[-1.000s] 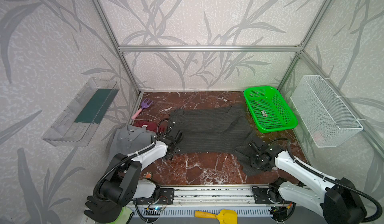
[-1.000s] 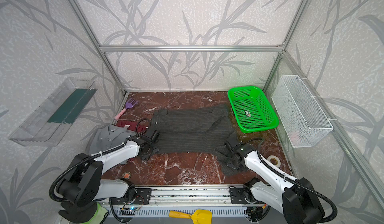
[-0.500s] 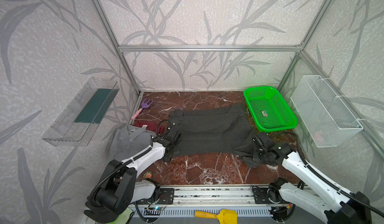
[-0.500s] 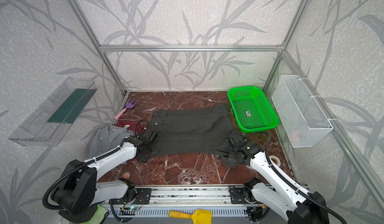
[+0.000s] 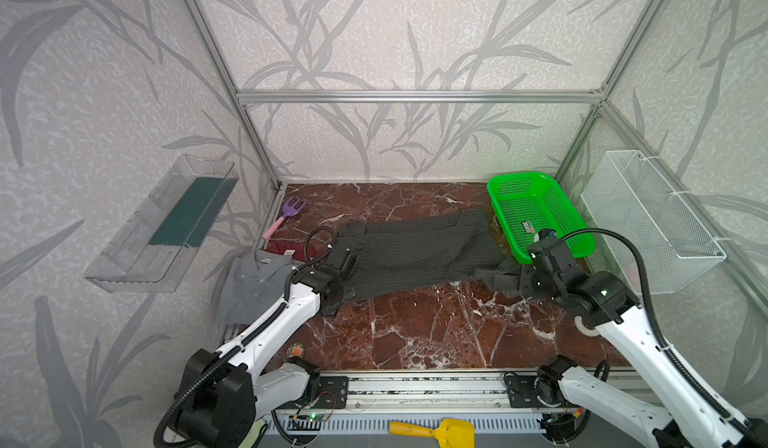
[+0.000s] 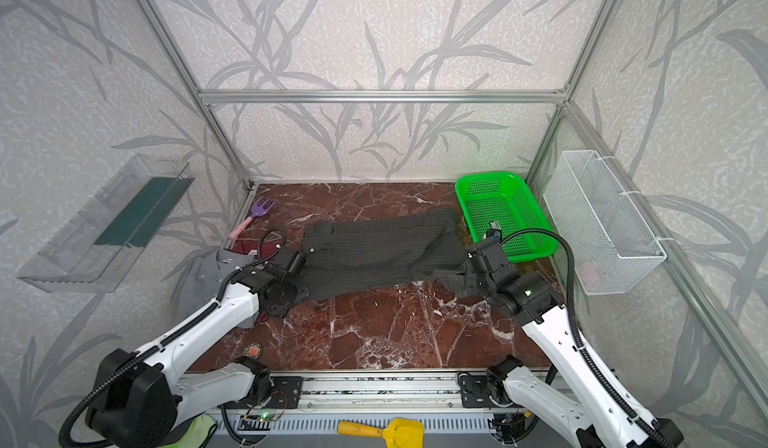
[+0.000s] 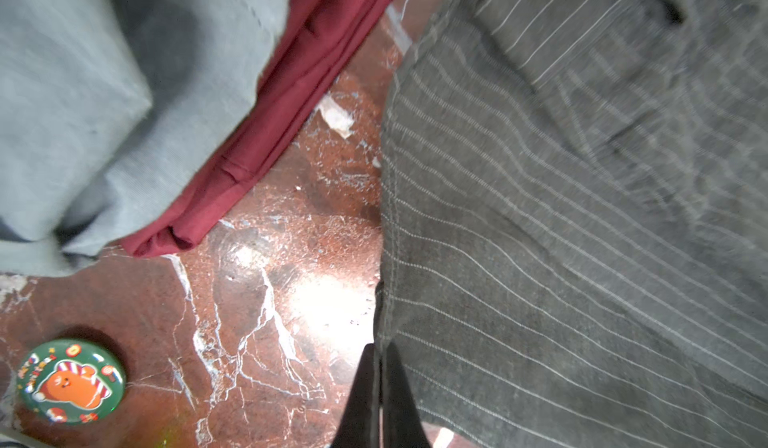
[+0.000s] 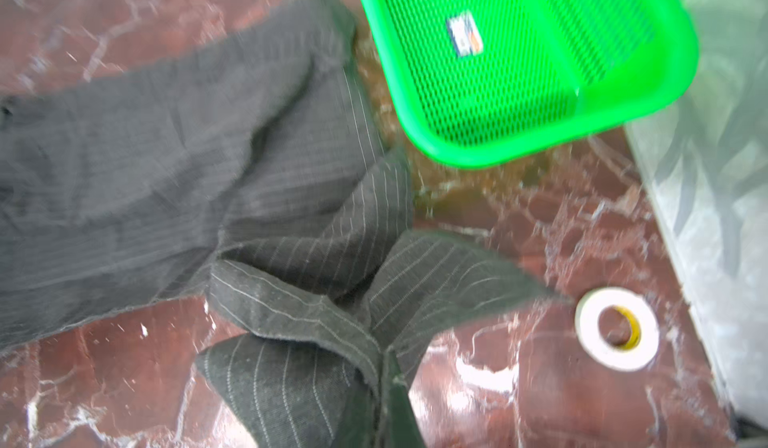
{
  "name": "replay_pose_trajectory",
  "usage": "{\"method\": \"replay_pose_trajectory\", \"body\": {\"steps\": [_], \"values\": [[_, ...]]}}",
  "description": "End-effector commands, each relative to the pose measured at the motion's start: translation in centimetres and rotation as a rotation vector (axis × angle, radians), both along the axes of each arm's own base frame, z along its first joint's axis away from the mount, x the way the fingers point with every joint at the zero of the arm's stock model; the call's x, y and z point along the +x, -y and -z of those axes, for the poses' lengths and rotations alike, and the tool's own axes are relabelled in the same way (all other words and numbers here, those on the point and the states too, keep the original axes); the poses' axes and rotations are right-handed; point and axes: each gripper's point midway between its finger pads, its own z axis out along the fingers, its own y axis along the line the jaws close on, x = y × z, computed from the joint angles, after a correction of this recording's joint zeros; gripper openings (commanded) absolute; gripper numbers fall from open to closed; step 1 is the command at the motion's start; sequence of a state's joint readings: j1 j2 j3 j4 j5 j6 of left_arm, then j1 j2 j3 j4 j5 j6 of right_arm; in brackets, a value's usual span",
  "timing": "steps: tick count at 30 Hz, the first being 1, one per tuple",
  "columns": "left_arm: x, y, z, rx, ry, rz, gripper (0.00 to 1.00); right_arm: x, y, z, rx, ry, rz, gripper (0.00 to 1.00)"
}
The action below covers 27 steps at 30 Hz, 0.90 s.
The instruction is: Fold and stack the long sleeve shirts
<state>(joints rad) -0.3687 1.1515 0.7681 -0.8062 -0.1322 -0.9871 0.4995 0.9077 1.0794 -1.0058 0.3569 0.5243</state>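
My left gripper (image 7: 379, 350) and right gripper (image 8: 384, 377) each pinch an edge of the dark pinstriped shirt (image 5: 415, 254). It lies spread wide, bunched at the right.

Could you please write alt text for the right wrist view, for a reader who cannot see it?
The right gripper, shut, pinches a bunched fold of the dark pinstriped shirt, which spreads over the red marble table. A green basket and a white tape roll sit nearby.
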Motion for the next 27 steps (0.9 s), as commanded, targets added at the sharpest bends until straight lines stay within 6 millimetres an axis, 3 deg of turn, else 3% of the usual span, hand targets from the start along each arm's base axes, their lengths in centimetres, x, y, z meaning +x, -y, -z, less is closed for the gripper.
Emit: {"method": "replay_pose_trajectory", "body": {"steps": [1,10,19,27], "values": [[0.3,-0.7,-1.1,0.033,-0.015,-0.006,0.0,2.1,-0.3,-2.6,-0.066,0.09,-0.043,0.0],[4.3,-1.3,-1.4,0.054,-0.046,-0.018,0.0,7.2,-3.2,-3.1,-0.086,0.104,-0.074,0.0],[8.3,-1.8,-1.8,0.107,-0.118,-0.02,0.0,11.6,-4.2,-2.5,-0.208,0.1,-0.081,0.0],[11.0,-2.4,0.7,0.116,-0.205,-0.02,0.0,15.0,-5.1,-1.5,-0.271,0.061,-0.066,0.0]]}}
